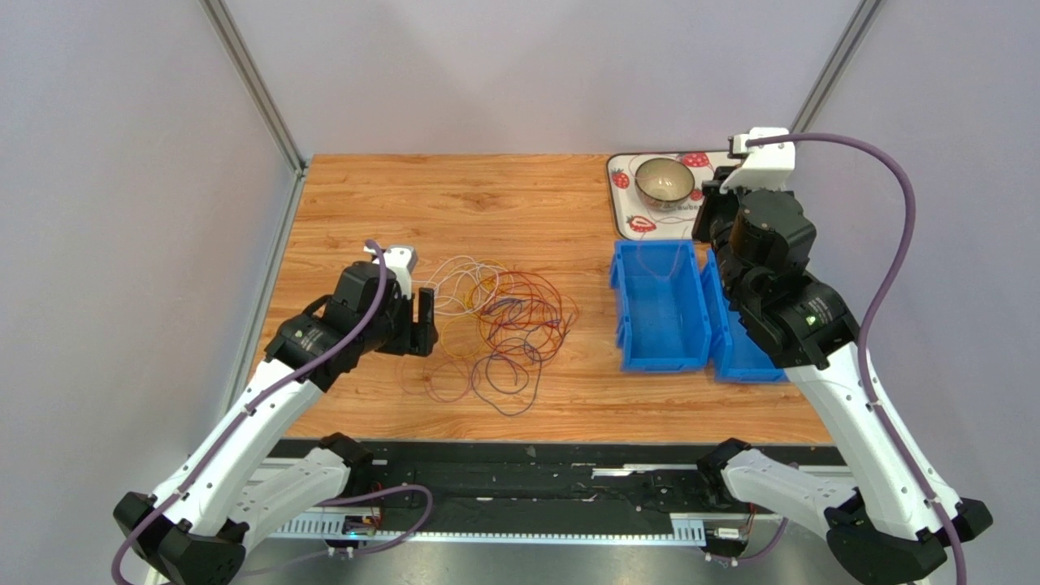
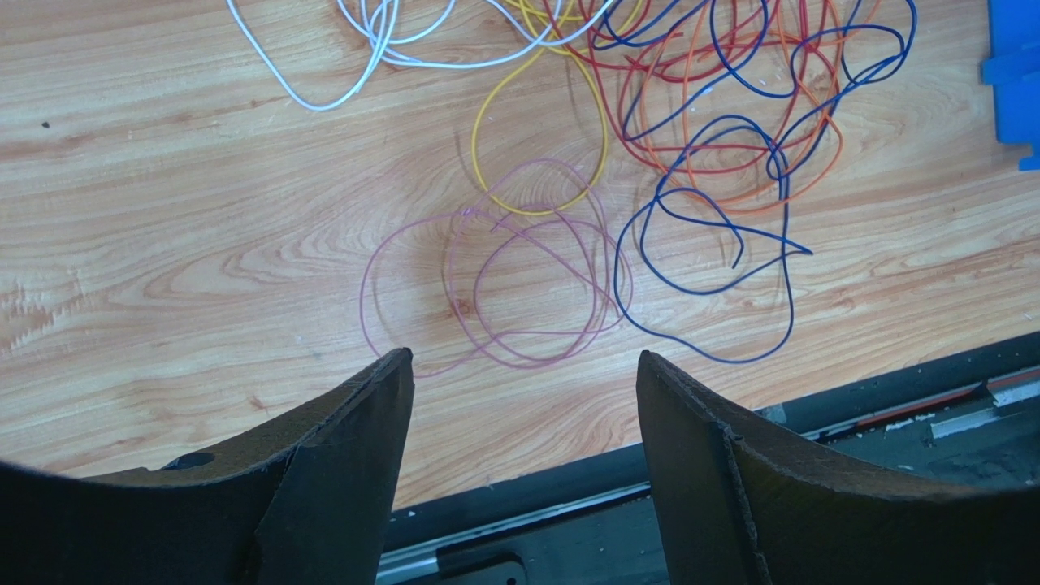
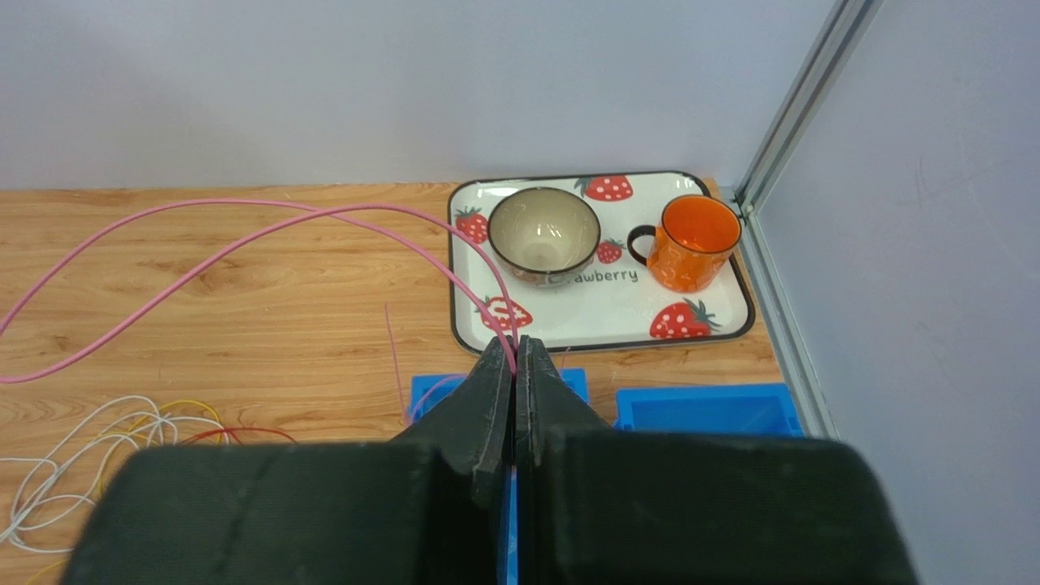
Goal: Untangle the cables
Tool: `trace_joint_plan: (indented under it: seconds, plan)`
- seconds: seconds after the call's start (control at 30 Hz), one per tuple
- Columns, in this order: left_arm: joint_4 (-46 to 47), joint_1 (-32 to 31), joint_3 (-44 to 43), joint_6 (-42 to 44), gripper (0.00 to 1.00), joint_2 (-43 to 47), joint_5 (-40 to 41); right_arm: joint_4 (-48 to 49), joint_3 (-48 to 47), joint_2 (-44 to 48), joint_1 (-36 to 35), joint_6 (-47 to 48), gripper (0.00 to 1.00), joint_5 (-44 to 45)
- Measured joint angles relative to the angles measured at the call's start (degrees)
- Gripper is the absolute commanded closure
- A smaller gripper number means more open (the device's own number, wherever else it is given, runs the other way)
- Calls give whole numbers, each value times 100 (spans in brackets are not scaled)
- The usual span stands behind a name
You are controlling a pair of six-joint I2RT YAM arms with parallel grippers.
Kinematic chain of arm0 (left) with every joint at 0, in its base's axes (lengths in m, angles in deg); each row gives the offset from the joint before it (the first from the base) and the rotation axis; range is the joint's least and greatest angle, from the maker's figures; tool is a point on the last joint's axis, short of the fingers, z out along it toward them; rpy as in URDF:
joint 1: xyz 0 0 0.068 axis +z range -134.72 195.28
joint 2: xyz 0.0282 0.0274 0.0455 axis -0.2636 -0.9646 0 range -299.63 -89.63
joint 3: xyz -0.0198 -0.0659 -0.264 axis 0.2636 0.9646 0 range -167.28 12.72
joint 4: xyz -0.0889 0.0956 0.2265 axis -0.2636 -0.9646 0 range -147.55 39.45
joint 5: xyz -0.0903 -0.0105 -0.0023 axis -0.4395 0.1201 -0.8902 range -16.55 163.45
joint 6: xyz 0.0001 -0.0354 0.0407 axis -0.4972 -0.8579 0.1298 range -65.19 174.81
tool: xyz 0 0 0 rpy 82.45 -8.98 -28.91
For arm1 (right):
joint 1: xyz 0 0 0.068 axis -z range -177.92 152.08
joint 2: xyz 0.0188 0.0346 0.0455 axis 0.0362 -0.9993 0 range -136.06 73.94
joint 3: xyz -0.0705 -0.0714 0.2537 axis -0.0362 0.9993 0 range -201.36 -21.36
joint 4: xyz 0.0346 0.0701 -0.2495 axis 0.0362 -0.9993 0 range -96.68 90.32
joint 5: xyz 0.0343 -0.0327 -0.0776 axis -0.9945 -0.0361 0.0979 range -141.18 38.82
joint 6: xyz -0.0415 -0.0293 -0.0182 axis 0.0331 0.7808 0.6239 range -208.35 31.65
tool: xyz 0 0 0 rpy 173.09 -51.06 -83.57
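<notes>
The cables (image 1: 513,319) lie in a loose tangle on the wooden table, left of centre. From the left wrist I see a thin purple loop (image 2: 525,287), a dark blue wire (image 2: 720,232), a yellow wire (image 2: 537,146), white wires (image 2: 366,49) and red-orange wires (image 2: 720,98). My left gripper (image 2: 523,358) hangs open just short of the purple loop, with nothing between its fingers; from above, my left gripper (image 1: 425,319) sits at the tangle's left edge. My right gripper (image 3: 514,347) is shut on a pink cable (image 3: 244,232), which arcs away to the left above the table.
Two blue bins (image 1: 665,305) stand right of the tangle, under my right arm. A strawberry tray (image 3: 610,305) at the back right carries a bowl (image 3: 543,232) and an orange mug (image 3: 693,241). The table's front edge and a black rail (image 2: 733,427) lie below my left gripper.
</notes>
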Motion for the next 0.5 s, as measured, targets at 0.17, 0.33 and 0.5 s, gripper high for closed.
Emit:
trace_joint_plan:
  seconds: [0.17,0.33,0.5]
  plan:
    - [2,0,2,0,25,-7,-2,105,566,17,372,-227,100,-267]
    - [2,0,2,0,25,-11,-11,162,1338,9,863,-575,100,-621]
    - [2,0,2,0,26,-61,-15,190,1928,-136,1353,-997,100,-896]
